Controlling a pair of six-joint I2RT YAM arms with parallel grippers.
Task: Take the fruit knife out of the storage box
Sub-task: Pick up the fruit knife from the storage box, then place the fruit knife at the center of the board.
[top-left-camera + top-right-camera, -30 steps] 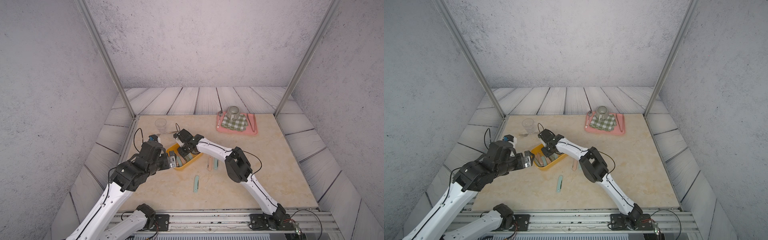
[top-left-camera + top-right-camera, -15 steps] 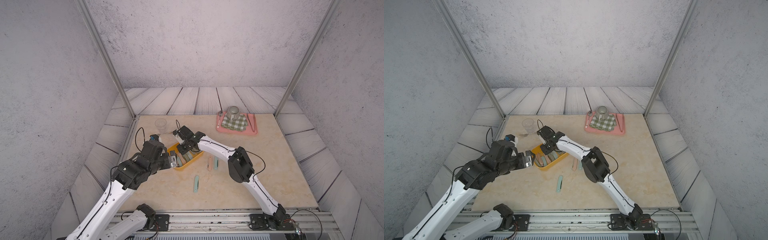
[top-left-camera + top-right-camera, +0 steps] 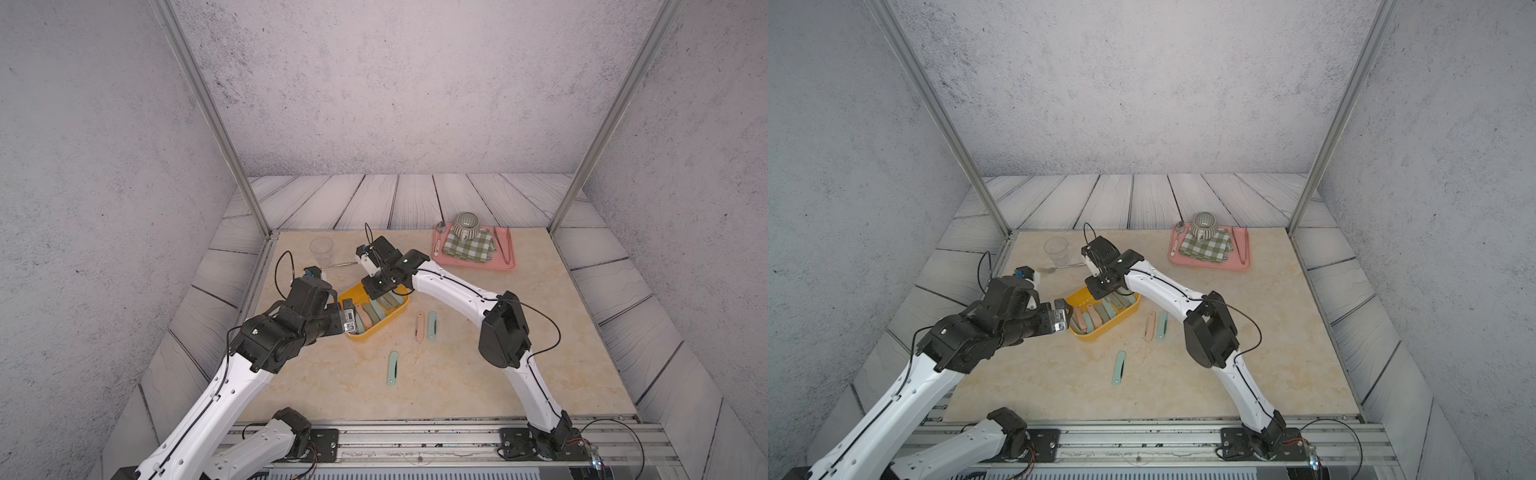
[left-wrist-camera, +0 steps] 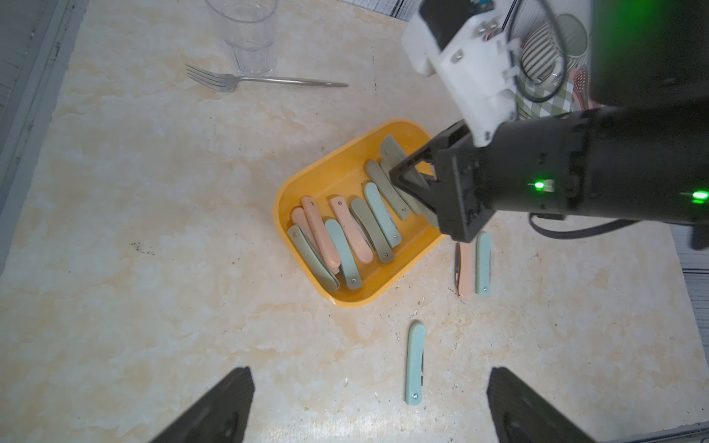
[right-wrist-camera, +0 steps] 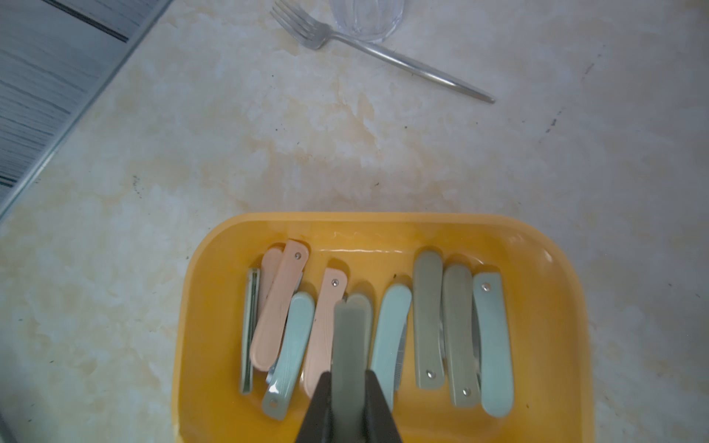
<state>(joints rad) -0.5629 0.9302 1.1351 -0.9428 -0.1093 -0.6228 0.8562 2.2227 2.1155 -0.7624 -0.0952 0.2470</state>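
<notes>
The storage box (image 3: 352,293), a yellow-orange tub, sits on the table (image 3: 478,374) toward its left side. About ten folded knives (image 5: 427,318) lie across its floor in a loose row. Their handles are pink, pale teal and olive-grey, some overlap, and one at the end stands on edge.

The right fingers (image 5: 318,406) are raised above the box and are clamped on one more, an olive-grey fruit knife (image 5: 351,326). They hold it by one end, over the row and above the box.

The left fingers (image 4: 215,410) are spread wide and empty, above the table just beside the box's near end.

Outside the box, a pink knife (image 3: 419,326) and a teal knife (image 3: 432,324) lie side by side on the table near it. A second teal knife (image 3: 392,368) lies nearer the front.

At the far right, a pink tray (image 3: 473,266) carries a green checked cloth (image 3: 469,249). A striped cup (image 3: 465,224) sits at the cloth's far edge, with a spoon (image 3: 439,239) and tongs (image 3: 500,247) alongside.

A clear glass (image 3: 321,249) stands at the far left with a fork (image 3: 340,264) beside it.
</notes>
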